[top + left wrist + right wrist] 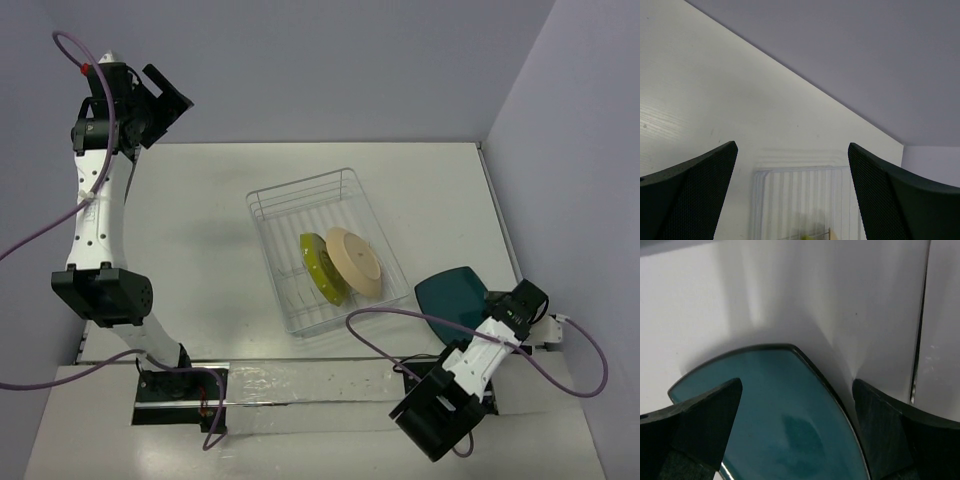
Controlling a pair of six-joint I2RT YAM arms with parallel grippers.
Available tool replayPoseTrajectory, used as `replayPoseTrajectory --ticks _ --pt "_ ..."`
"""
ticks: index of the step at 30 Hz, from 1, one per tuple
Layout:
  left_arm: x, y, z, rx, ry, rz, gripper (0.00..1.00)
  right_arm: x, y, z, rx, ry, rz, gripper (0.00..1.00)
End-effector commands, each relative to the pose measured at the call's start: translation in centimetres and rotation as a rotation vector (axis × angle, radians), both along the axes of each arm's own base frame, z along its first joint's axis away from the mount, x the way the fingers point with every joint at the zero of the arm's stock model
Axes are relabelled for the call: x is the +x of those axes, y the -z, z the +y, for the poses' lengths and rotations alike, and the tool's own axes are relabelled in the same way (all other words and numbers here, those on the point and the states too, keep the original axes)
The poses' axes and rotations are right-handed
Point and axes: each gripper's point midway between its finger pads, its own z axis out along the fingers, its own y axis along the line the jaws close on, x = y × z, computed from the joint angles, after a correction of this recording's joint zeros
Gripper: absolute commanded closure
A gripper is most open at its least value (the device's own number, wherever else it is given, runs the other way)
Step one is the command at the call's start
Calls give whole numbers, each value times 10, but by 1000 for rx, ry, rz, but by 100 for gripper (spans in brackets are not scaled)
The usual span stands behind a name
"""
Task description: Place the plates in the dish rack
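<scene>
The left gripper point(791, 147) hangs wide open and empty, raised over the far-left corner of the tabletop point(200, 230), probably parked clear of the work. Mid-table, the dish rack point(300, 183) holds the yellow-green plate point(322, 268) and the beige plate point(355, 262) on edge, side by side, presumably propped by its tines, which are too fine to make out. At the right, the teal plate point(450, 295) sits outside the rack by the wall, with the right gripper point(797, 382) spread open over it, likely lining up a grasp; whether it touches the plate is unclear.
</scene>
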Motion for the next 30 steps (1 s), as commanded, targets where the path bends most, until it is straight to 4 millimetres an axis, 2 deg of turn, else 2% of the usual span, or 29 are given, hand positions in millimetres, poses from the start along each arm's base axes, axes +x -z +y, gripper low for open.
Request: replayPoseTrajectory --ticks 1,12,19,20,23,27,30 --pt "-4 -14 5 51 -18 -22 1 15 2 11 41 -10 -117 0" --pt "-6 -8 6 44 -29 -23 1 43 23 50 192 -176 -270 1" --pt "-6 8 3 34 -23 -1 1 67 10 52 189 -324 -315 2" --pt "-5 12 -5 41 -6 0 1 73 3 50 179 -361 -324 2" --pt "-3 18 -15 59 20 -2 1 78 9 58 240 -474 -290 2" --pt "2 25 -24 101 56 -19 1 79 18 59 286 -592 -220 2" --pt "3 32 -28 135 92 -25 1 86 11 54 274 -629 -230 2"
